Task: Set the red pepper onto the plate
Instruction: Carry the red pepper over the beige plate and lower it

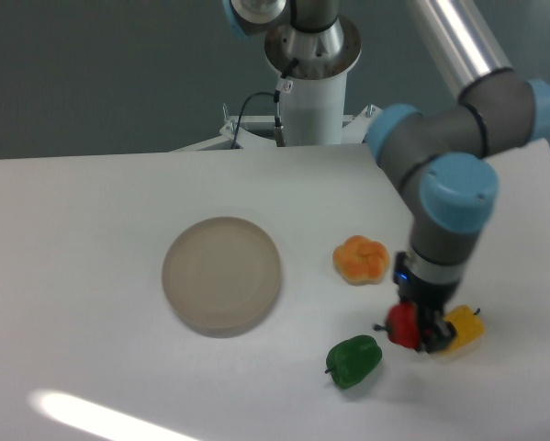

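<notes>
The red pepper [401, 324] is small and glossy, held in my gripper above the right front of the table. The fingers reach down around it and hide part of it. They are closed on it, and it is clear of the table. The plate [221, 274] is a round beige-grey disc with nothing on it, well to the left of the gripper.
An orange lobed pepper [361, 259] lies between the plate and the gripper. A green pepper [353, 360] lies just left front of the gripper. A yellow pepper [464, 330] lies on the table, below the raised gripper and to its right. The arm's base [309, 83] stands at the back.
</notes>
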